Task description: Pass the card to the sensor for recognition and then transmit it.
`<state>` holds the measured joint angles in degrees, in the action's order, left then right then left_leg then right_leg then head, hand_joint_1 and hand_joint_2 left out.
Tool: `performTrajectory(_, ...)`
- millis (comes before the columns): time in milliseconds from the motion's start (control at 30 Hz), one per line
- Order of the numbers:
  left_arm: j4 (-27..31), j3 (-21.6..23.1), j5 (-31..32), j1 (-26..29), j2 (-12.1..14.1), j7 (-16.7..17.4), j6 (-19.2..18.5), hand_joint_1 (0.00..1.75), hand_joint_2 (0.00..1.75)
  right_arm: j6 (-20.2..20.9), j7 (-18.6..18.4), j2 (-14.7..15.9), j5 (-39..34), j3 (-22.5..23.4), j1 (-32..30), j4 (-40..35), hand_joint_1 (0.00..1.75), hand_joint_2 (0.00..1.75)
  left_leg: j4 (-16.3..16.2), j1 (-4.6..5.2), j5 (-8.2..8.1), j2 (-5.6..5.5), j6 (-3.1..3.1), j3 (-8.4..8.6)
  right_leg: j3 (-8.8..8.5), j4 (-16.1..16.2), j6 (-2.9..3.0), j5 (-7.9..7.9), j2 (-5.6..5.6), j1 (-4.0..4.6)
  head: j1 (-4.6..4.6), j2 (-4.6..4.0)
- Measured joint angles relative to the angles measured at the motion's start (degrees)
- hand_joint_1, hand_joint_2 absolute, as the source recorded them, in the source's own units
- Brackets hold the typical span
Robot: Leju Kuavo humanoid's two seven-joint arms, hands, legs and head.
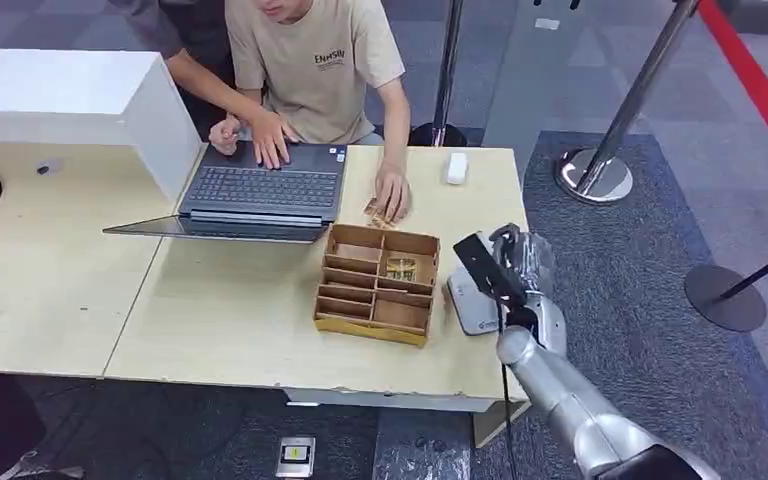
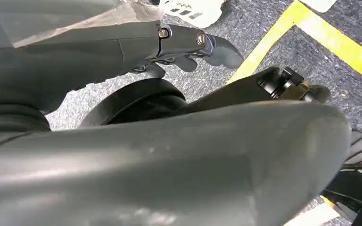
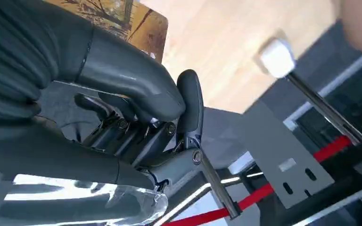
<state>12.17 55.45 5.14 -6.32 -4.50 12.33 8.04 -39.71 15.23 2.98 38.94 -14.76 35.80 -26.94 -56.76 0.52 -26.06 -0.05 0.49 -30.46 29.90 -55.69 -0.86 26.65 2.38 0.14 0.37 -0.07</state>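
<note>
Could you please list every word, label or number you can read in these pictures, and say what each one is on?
Chest print on the person's beige T-shirt: too blurred to read for certain.
Small mark on the white sensor: too small to read.
Card held by the right hand: a tree picture, no readable text.

The table (image 1: pixel 230 330) is pale wood-coloured. On it, the compartment box (image 1: pixel 378 285) is brown cardboard with a yellowish front edge, the laptop (image 1: pixel 260 190) is dark grey, and the sensor (image 1: pixel 472 305) is light grey with a small blue mark. The card (image 3: pixel 136 21) shows a yellow-orange picture with dark tree branches. The right hand (image 3: pixel 136 113) is dark grey with black fingers; its arm (image 1: pixel 560 400) is silver. The left hand (image 2: pixel 184 44) is dark grey too. The person's T-shirt (image 1: pixel 315 60) is beige with dark lettering. The carpet (image 1: pixel 640 310) is dark grey, with a red barrier belt strung above it; the floor (image 2: pixel 301 28) under the left hand carries yellow lines.
</note>
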Motion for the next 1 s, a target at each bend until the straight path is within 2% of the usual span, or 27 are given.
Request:
performTrajectory(67, 0.0, 0.0, 0.1, 0.0, 0.0, -0.2, 0.1, 0.00, 0.00, 0.4, 1.2, -0.4, -6.2, 0.2, 1.4, -1.8, 1.75, 1.75, 0.0, 0.00, 0.00, 0.01, 0.00, 0.00, 0.02, 0.0, 0.00, 0.00, -0.03, -0.01, 0.00, 0.00)
performTrajectory(233, 0.0, 0.0, 0.4, 0.0, 0.0, -0.8, 0.4, 0.00, 0.00, 1.5, 2.2, -0.9, -16.0, -0.5, 4.0, -6.6, 1.75, 1.75, 0.0, 0.00, 0.01, 0.01, 0.00, 0.00, 0.02, 0.0, 0.00, 0.00, -0.01, -0.01, 0.00, 0.00)
performTrajectory(333, 0.0, 0.0, 0.5, 0.0, 0.0, -0.9, 0.5, 0.00, 0.00, 2.0, 1.1, -0.9, -17.7, -2.0, 5.3, -9.9, 1.75, 1.75, 0.0, 0.00, 0.00, 0.03, 0.00, 0.00, 0.02, 0.0, 0.00, 0.00, -0.02, 0.00, -0.02, 0.00)
performTrajectory(400, 0.0, 0.0, 0.9, 0.0, 0.0, -1.0, 0.5, 0.00, 0.00, 2.2, -1.4, -0.7, -16.5, -3.6, 6.7, -12.4, 1.75, 1.75, 0.0, 0.00, 0.01, 0.03, 0.00, 0.00, 0.02, 0.0, 0.00, 0.00, -0.02, 0.00, 0.00, 0.00)
performTrajectory(467, 0.0, 0.2, 1.4, -0.1, 0.0, -1.0, 0.5, 0.00, 0.00, 2.2, -3.9, -0.7, -12.3, -5.4, 8.5, -13.8, 1.75, 1.75, 0.0, 0.00, 0.01, 0.04, 0.00, 0.01, 0.03, 0.0, 0.00, -0.01, -0.02, 0.00, -0.02, 0.00)
performTrajectory(567, 0.0, 0.4, 1.9, -0.3, 0.0, -1.1, 0.5, 0.00, 0.00, 3.3, -8.9, -0.4, -2.0, -9.4, 12.3, -14.7, 1.75, 1.75, 0.0, 0.00, 0.04, 0.04, -0.02, 0.02, 0.03, 0.0, 0.01, -0.01, -0.03, 0.00, -0.02, 0.00)
performTrajectory(733, 0.0, 0.6, 2.6, -0.5, 0.0, -1.6, 0.4, 0.00, 0.00, 6.2, -14.5, -0.1, 11.6, -15.6, 17.3, -14.4, 1.75, 1.75, 0.0, 0.00, 0.04, 0.02, -0.01, 0.01, 0.03, 0.0, 0.01, -0.01, -0.02, 0.00, 0.00, 0.00)
performTrajectory(867, 0.0, 1.2, 3.1, -0.6, -0.1, -1.8, 0.6, 0.00, 0.00, 10.4, -17.8, 0.2, 22.9, -21.2, 20.5, -13.3, 1.75, 1.75, 0.0, 0.00, 0.04, 0.01, -0.01, 0.00, 0.03, 0.0, 0.01, -0.01, -0.01, 0.00, 0.00, 0.00)
performTrajectory(1000, 0.0, 1.5, 3.4, -0.7, -0.2, -1.9, 0.6, 0.00, 0.00, 13.8, -18.9, 0.4, 29.6, -25.9, 22.2, -12.4, 1.75, 1.75, 0.0, 0.00, 0.04, 0.02, -0.01, 0.00, 0.03, 0.0, 0.01, -0.01, -0.01, 0.00, -0.02, 0.00)
